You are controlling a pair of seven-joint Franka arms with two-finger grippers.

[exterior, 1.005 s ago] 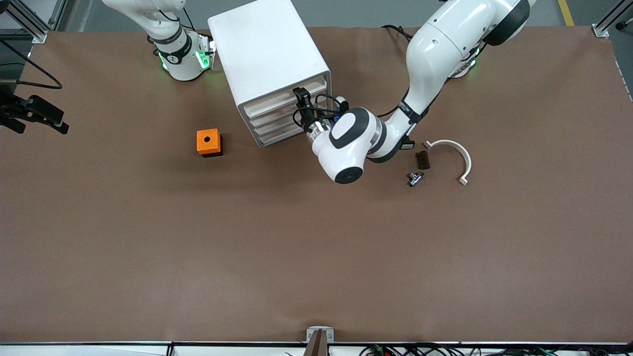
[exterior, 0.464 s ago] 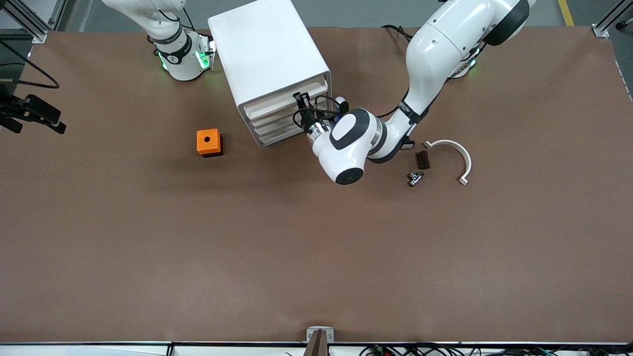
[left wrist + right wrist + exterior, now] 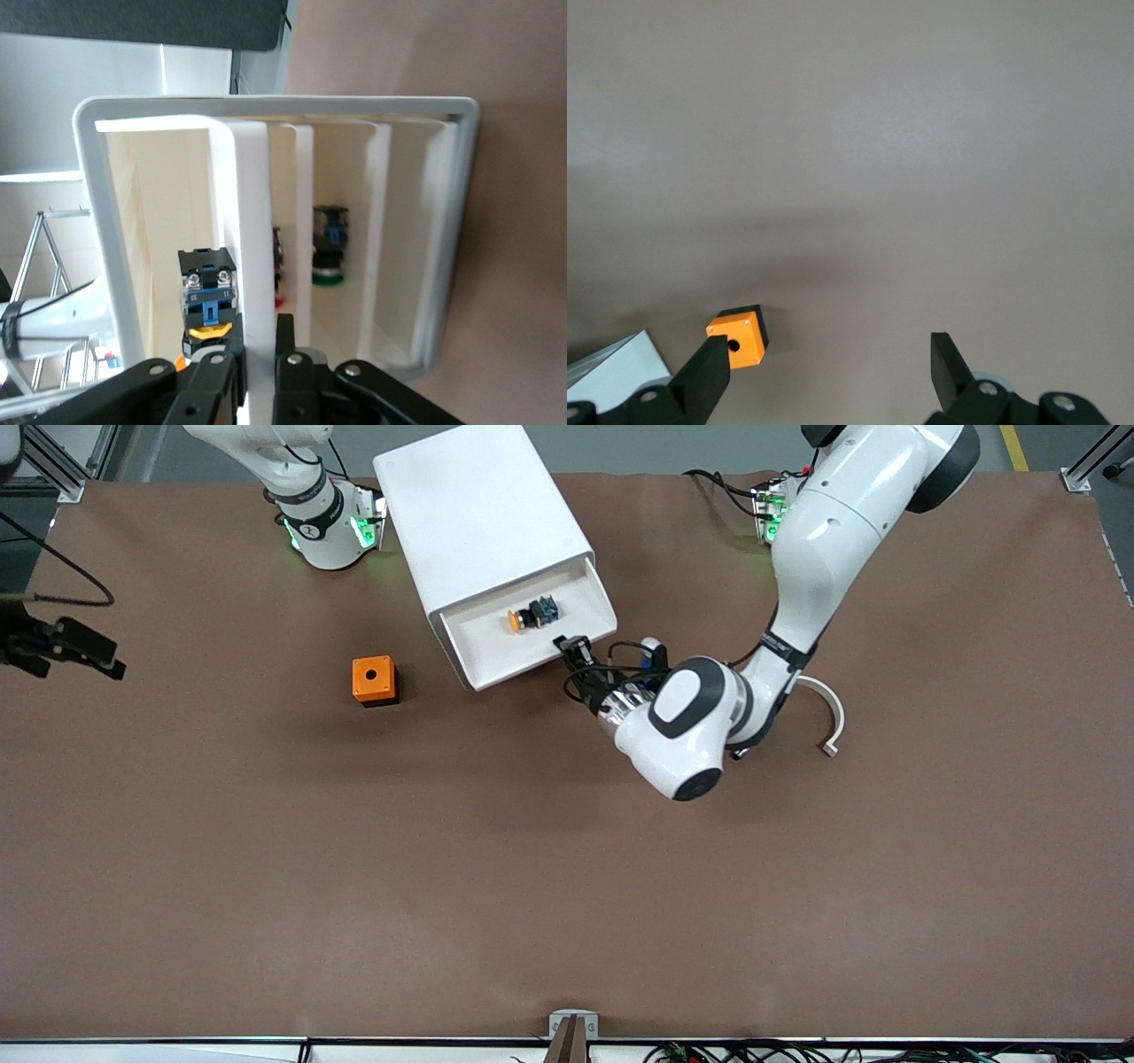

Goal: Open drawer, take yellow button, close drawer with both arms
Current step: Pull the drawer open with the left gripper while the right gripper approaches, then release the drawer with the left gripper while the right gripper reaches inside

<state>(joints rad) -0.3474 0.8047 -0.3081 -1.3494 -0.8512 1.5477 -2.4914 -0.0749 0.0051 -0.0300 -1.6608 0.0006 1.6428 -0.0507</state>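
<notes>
The white cabinet [image 3: 478, 514] stands near the robots' bases, and its top drawer [image 3: 496, 646] is pulled out toward the front camera. The button [image 3: 530, 614], with an orange cap and a black-and-blue body, lies on the drawer's floor. My left gripper [image 3: 571, 648] is shut on the drawer's front wall [image 3: 252, 221]. In the left wrist view that wall stands pinched in my left gripper [image 3: 257, 345], with the button [image 3: 209, 297] just past it. My right gripper [image 3: 830, 350] hangs open and empty, high over bare table near the orange cube [image 3: 740, 337].
The orange cube [image 3: 373, 679] with a round hole sits on the table beside the cabinet, toward the right arm's end. A white curved part [image 3: 828, 713] lies beside the left arm's wrist. A green-capped part [image 3: 329, 248] shows in a lower drawer.
My left gripper shut on the top drawer's front and pulled it out toward the front camera, which brought the button into sight. The left arm's elbow swung to the right in the front view with it.
</notes>
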